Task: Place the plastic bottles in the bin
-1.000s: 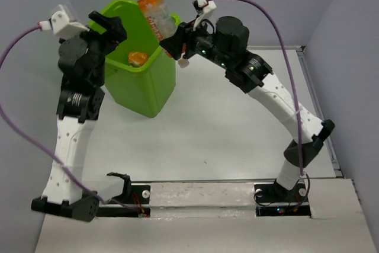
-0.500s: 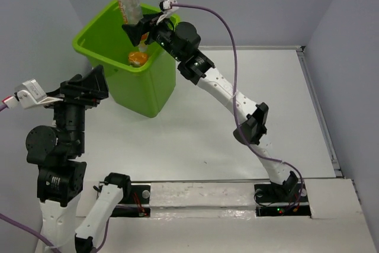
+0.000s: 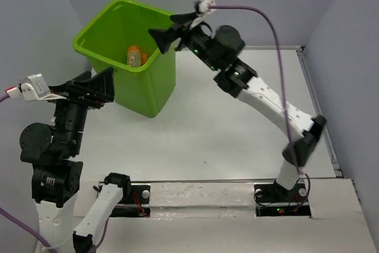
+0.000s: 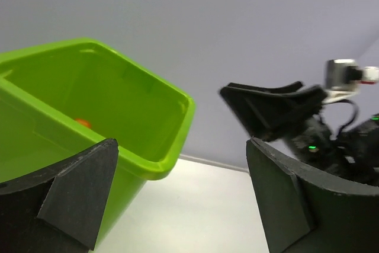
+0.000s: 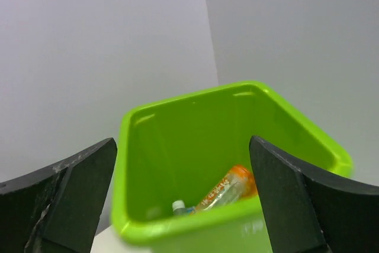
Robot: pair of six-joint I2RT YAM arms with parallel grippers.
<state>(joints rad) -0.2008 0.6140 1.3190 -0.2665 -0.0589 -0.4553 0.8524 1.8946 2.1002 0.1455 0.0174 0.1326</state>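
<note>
The lime-green bin (image 3: 145,90) stands at the table's back left. Inside it lies an orange-labelled plastic bottle (image 3: 135,55), seen slanted on the bottom in the right wrist view (image 5: 228,189) beside a white cap (image 5: 178,207). My right gripper (image 3: 172,28) hovers open and empty just above the bin's right rim (image 5: 195,220), its jaws wide apart (image 5: 182,141). My left gripper (image 3: 100,87) is open and empty, close to the bin's front-left wall. In its view the jaws (image 4: 182,146) frame the bin's near corner (image 4: 148,158). An orange speck of bottle (image 4: 83,122) shows inside.
The white table (image 3: 237,122) stretches right of the bin, with a raised edge strip (image 3: 320,105) along its right side. Grey walls close in behind and on both sides. Purple cables (image 3: 278,45) arc over the right arm.
My right gripper opened and let go of the orange bottle, which dropped into the bin; the gripper then drew back to the right. The left arm swung down and away from the bin earlier.
</note>
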